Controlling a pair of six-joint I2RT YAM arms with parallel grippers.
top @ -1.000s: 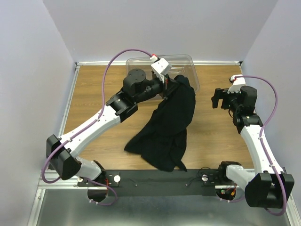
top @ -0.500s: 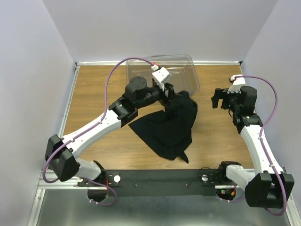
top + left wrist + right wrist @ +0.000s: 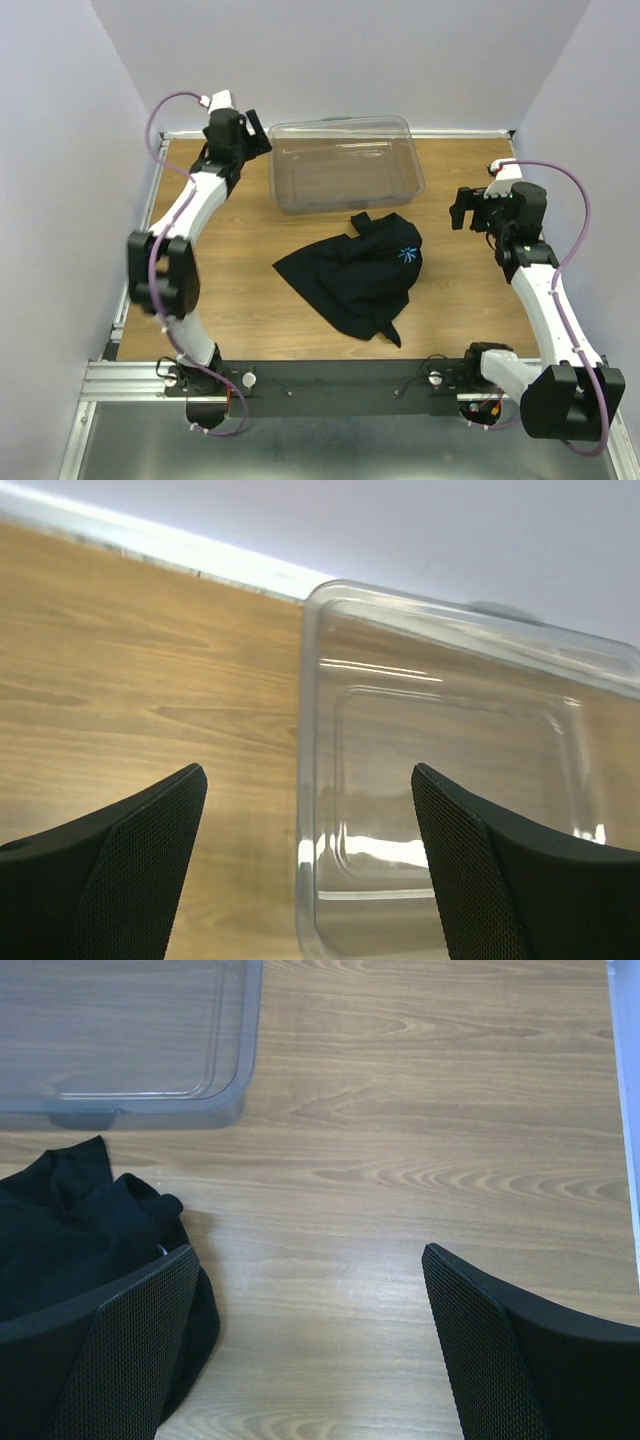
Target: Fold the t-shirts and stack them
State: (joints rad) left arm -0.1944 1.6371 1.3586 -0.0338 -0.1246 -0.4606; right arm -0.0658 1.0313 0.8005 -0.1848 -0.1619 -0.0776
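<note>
One black t-shirt (image 3: 352,277) lies crumpled in the middle of the table, its light-blue starburst logo (image 3: 407,253) facing up. Its upper edge shows at the left of the right wrist view (image 3: 60,1222). My left gripper (image 3: 257,141) is at the far left back corner, well away from the cloth. It is open with nothing between its fingers and faces the clear bin (image 3: 305,780). My right gripper (image 3: 461,209) hovers to the right of the shirt. It is open and empty over bare wood (image 3: 310,1260), and its left finger (image 3: 120,1330) overlaps the shirt's edge in that view.
A clear plastic bin (image 3: 345,160) stands at the back centre with nothing in it; it also shows in the left wrist view (image 3: 450,770) and the right wrist view (image 3: 120,1030). The white walls close in the table on three sides. A black rail (image 3: 330,385) runs along the near edge.
My left gripper opened and let go of the t-shirt, then swung back to the far left corner. The shirt dropped into a heap on the table. The right arm stayed still.
</note>
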